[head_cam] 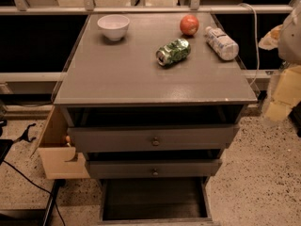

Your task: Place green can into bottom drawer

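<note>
The green can (173,52) lies on its side on the grey cabinet top (127,74), right of centre toward the back. The bottom drawer (153,199) is pulled open at the foot of the cabinet, and its dark inside holds nothing. My arm shows as a pale blurred shape at the right edge of the view. My gripper (282,95) hangs there beside the cabinet's right side, well right of the can and apart from it.
A white bowl (114,26) stands at the back left. A red apple (189,25) and a clear plastic bottle (221,43) lie close behind and right of the can. Two knobbed drawers (155,141) sit slightly open above. A cardboard box (56,149) stands at the left.
</note>
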{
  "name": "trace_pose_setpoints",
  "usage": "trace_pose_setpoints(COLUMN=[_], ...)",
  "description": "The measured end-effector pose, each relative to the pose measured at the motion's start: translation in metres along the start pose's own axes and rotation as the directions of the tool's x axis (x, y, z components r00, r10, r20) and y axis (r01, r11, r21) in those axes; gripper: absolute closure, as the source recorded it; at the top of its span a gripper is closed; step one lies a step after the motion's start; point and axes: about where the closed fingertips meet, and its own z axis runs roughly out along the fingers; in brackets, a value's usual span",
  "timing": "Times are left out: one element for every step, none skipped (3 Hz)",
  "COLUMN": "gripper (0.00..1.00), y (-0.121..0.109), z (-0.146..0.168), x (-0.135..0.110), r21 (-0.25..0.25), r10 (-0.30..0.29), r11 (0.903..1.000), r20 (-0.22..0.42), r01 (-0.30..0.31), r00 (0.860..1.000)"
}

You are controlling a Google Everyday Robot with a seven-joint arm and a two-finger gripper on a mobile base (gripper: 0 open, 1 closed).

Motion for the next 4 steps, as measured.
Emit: trace_pose_setpoints(gripper=[0.00, 0.00, 0.00, 0.00], y=[-0.002, -0.017, -0.043, -0.085], z=[-0.001, -0.003, -0.001, 0.010], x=[-0.005, -0.023, -0.051, -0.090], r21=[0.006, 0.066, 0.128, 0.179], r10=[-0.011, -0.103, -0.231, -0.398], r11=[0.9999, 0.9927, 0.9662, 0.9056], r20=[0.001, 0.028, 0.048, 0.043], r01=[0.011, 0.101, 0.224, 0.385], r00=[1.000, 0.994, 0.972, 0.917])
